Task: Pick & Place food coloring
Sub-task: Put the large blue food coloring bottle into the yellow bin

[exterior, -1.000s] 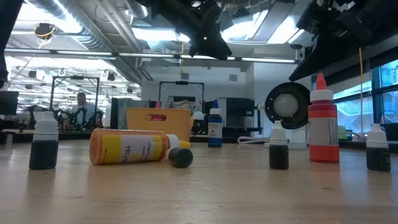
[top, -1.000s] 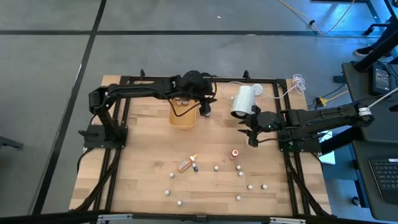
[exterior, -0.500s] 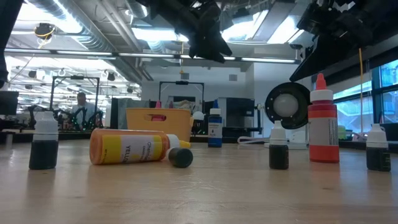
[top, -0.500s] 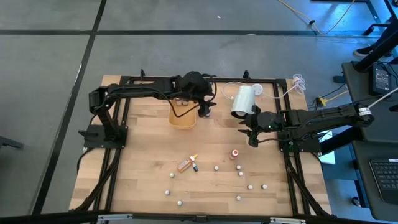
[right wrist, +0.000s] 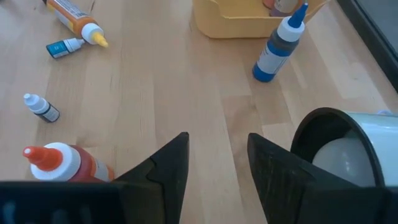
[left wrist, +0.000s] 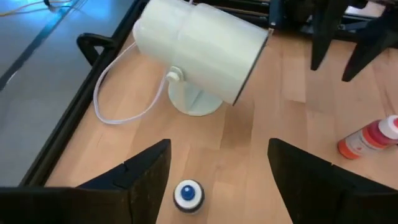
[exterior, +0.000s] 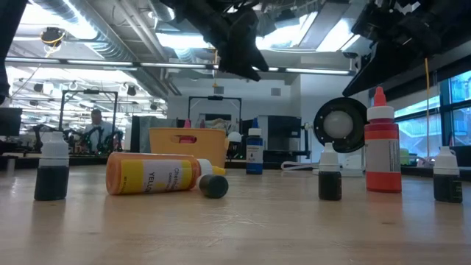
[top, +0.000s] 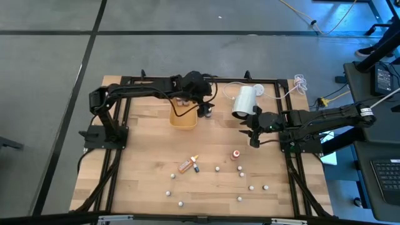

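Note:
Food coloring bottles stand scattered on the near half of the table: a red one (top: 235, 154), several tiny white-capped ones (top: 251, 187), and an orange one (top: 185, 165) lying on its side (exterior: 154, 174). A blue bottle (top: 209, 112) stands upright just right of the yellow tray (top: 184, 117). My left gripper (top: 203, 106) hovers open high above that blue bottle (left wrist: 188, 194), whose cap shows between the fingers (left wrist: 219, 146). My right gripper (top: 252, 132) is open (right wrist: 217, 138) and waits near the white lamp (top: 245, 100).
The white lamp lies between the two grippers, its cord (left wrist: 124, 106) trailing to the table's far edge. The yellow tray holds a few bottles at its far end (top: 181, 100). A black frame (top: 125, 81) borders the table. Bare wood lies between the tray and the scattered bottles.
My left gripper has opened wider and sunk a little, staying high over the blue bottle. The blue bottle stands where it was. The right arm has kept still.

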